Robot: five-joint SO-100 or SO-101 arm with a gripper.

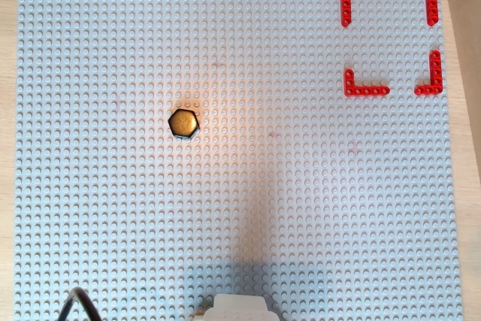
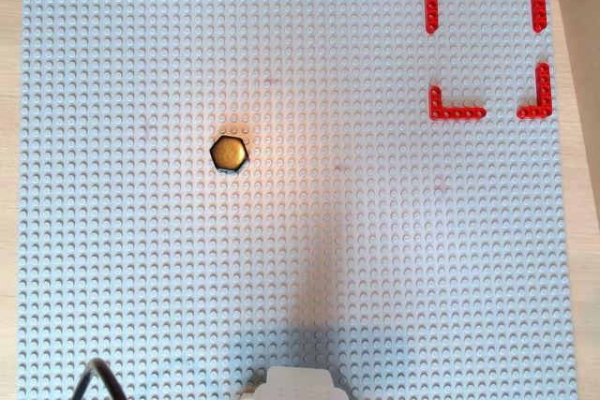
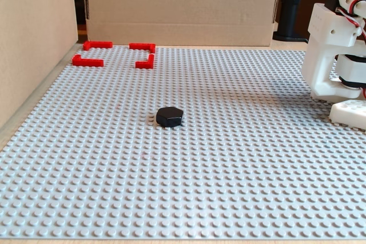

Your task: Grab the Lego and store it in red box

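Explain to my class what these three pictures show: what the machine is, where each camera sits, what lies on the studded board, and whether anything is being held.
The machine is a small robot arm, white, standing at the right edge of the fixed view; only its lower part shows, and its gripper is out of sight in every picture. Two pictures come from overhead cameras looking straight down and look identical. The third comes from a camera that stands low beside the board. The surface is a grey studded baseplate. On it lies the Lego, a flat hexagonal piece, shiny bronze from above and black from the side. The red box is only four red corner pieces forming a square outline, in the top right corner from above. The piece lies outside it, and nothing touches it.
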